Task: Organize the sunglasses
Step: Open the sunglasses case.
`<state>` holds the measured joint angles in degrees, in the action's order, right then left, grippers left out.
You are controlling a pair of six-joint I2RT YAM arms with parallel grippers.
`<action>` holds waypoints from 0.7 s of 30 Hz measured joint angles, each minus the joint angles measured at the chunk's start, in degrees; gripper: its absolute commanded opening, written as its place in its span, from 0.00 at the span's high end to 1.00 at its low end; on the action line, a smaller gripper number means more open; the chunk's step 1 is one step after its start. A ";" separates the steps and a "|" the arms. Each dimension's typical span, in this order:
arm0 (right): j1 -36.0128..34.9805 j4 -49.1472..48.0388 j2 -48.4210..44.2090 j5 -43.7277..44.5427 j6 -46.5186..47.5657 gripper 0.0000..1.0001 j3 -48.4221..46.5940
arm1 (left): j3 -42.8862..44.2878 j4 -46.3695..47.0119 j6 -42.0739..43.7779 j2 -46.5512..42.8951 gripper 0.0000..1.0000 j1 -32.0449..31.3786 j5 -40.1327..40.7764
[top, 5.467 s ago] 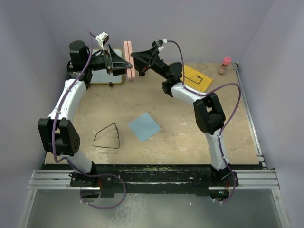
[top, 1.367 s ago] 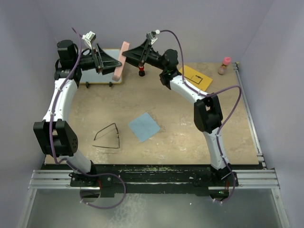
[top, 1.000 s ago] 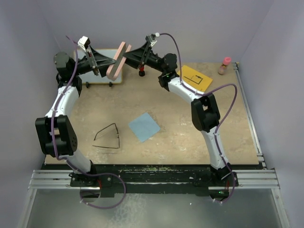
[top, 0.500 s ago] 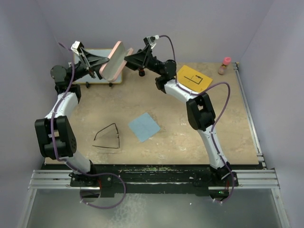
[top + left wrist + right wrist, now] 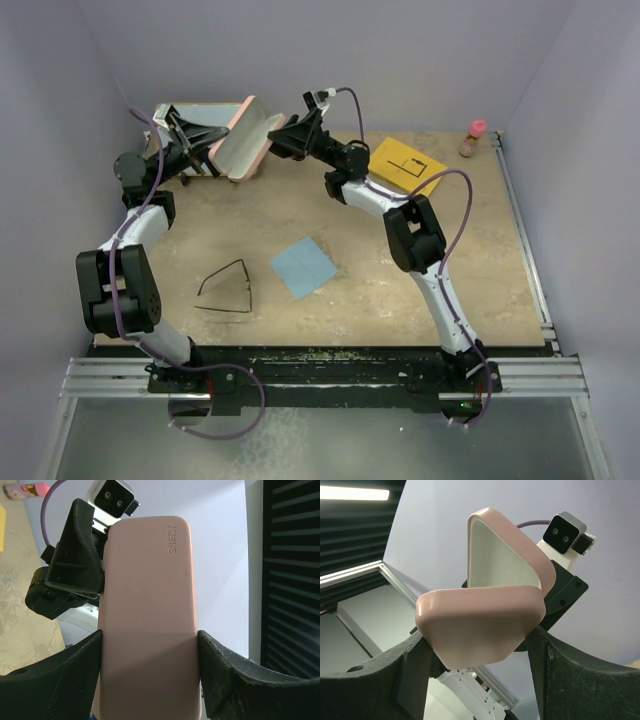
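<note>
Top view: left gripper (image 5: 213, 141) and right gripper (image 5: 283, 136) are both holding one glasses case (image 5: 243, 140) aloft at the far edge. One pair of wire-framed sunglasses (image 5: 225, 288) is lying near-left on the table (image 5: 400, 280), beside one blue cloth (image 5: 303, 266). Left wrist: fingers (image 5: 75, 675) are pinching the smooth pink back, embossed SHERY. Right wrist: the lid is showing open with a pale lining, and fingers (image 5: 415, 665) are clamping the lower shell.

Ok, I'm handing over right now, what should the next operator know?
Left gripper: closed on the pinkish case, held in the air at the back left.
Right gripper: closed on the same case; it is hinged open.
Sunglasses: lying on the table, front left, apart from the blue cloth.
Done: case up and opened.
Left: get the sunglasses into the case.
</note>
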<state>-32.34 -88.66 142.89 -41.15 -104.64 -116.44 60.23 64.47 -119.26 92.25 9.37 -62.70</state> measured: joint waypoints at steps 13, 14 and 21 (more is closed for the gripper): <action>-0.81 -2.21 0.07 0.68 -0.81 1.00 3.98 | -3.56 1.16 -0.81 -0.11 0.96 1.73 0.55; -0.85 -2.10 0.11 0.59 -0.87 1.00 3.98 | -3.67 1.36 -1.05 -0.11 0.96 1.90 0.61; -1.40 -2.34 0.22 -1.95 -2.71 1.00 6.08 | -4.61 3.04 -1.18 -0.11 0.96 4.39 4.66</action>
<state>-33.74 -91.00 143.11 -43.09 -107.35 -110.37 55.61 67.51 -120.44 92.14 13.76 -58.04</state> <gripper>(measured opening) 0.107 0.720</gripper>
